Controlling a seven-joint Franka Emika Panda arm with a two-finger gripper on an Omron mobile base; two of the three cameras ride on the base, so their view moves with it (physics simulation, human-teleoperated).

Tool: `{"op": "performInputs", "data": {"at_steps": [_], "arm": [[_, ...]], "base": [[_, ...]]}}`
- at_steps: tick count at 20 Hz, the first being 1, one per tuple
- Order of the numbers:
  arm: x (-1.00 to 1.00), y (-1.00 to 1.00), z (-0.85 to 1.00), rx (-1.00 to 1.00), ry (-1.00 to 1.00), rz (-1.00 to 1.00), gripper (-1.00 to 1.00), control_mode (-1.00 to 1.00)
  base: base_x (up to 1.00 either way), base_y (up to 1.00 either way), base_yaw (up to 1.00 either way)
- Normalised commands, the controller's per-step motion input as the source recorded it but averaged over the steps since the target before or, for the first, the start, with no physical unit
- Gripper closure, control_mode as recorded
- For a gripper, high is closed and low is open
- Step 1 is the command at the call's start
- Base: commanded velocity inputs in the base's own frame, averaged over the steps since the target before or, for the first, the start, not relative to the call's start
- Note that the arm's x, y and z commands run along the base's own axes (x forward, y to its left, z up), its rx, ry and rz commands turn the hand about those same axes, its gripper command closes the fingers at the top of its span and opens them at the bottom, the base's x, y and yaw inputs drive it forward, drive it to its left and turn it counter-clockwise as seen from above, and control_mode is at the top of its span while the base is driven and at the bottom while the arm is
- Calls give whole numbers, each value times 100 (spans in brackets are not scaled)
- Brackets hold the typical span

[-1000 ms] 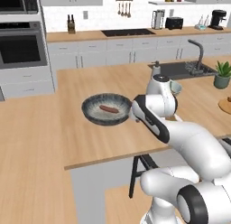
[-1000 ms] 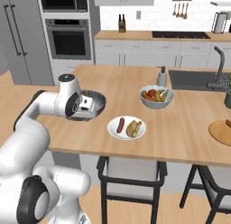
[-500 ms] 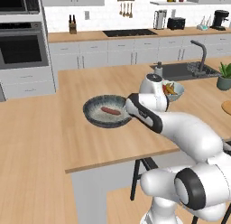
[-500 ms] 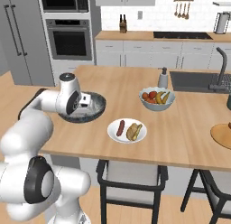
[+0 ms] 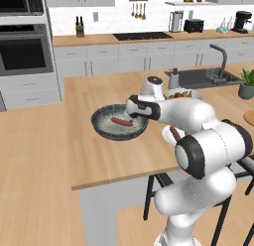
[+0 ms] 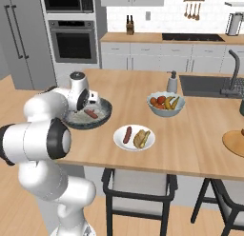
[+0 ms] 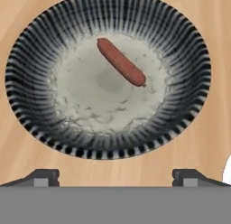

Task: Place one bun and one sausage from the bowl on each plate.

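Wooden island counter [image 6: 200, 144] carried dark bowl [image 6: 102, 117], white plate [image 6: 121, 142], fruit bowl [image 6: 164, 111], tan plate [image 6: 233, 143], soap dispenser [image 6: 172, 82].

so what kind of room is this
A home kitchen, rendered: a built-in oven in the cabinets, a sink with a tap set in the wooden counter, and a bowl holding a sausage.

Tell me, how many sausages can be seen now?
2. One sausage lies in the dark bowl, below the open gripper. The other sausage lies on the white plate beside a bun.
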Motion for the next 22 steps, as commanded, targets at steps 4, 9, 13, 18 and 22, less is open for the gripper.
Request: {"op": "performInputs", "data": {"at_steps": [4,9,13,18,22], "arm": [[68,10,-39,-2,5,4,-100,-100],[31,9,-54,-6,7,4,-100,-100],[11,4,-43,-3,0,2,-100,-100],[51,2,-5,0,2,1,-100,-100],[59,15,-19,-1,2,0,-100,-100]], "base": [[0,0,0],[0,0,0],[0,0,0],[0,0,0],[0,0,0]]}}
